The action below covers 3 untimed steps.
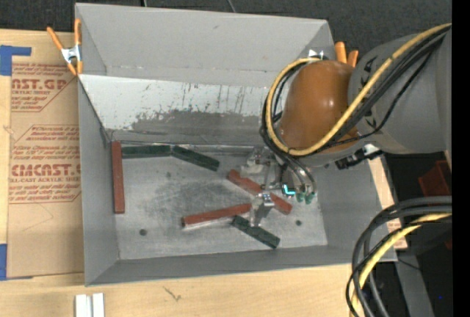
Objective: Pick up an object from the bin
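Observation:
My gripper (258, 186) is low in the right half of the bin, under the orange wrist cover. It stands open, one metal finger on the far side and one on the near side of a red-brown stick (239, 180) that lies slanted on the floor. Nothing is lifted. Just to the near left another red-brown stick (215, 217) lies almost level, its right end by the near finger. A dark green stick (258, 233) lies slanted right below that finger.
A dark green stick (196, 158) and another dark green one (145, 151) lie along the back of the floor. A long red-brown stick (117, 177) lies along the left wall. The arm and its cables cover the bin's right side.

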Each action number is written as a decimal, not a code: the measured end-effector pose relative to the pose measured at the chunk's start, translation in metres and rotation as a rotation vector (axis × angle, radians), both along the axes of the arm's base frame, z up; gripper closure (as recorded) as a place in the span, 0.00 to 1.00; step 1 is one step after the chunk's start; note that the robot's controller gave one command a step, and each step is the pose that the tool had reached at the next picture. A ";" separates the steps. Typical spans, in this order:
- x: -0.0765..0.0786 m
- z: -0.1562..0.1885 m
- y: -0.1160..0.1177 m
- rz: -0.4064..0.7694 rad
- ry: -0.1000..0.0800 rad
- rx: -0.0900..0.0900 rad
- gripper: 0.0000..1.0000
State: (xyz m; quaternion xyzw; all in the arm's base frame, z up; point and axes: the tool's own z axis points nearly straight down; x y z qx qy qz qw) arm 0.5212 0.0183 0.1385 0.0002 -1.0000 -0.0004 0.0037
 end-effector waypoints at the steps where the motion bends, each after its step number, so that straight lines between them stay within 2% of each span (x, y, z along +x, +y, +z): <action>1: 0.002 0.004 0.000 0.000 -0.008 0.000 0.00; 2: -0.013 -0.063 0.014 -0.069 -0.016 0.002 1.00; 3: -0.013 -0.063 0.014 -0.069 -0.016 0.002 1.00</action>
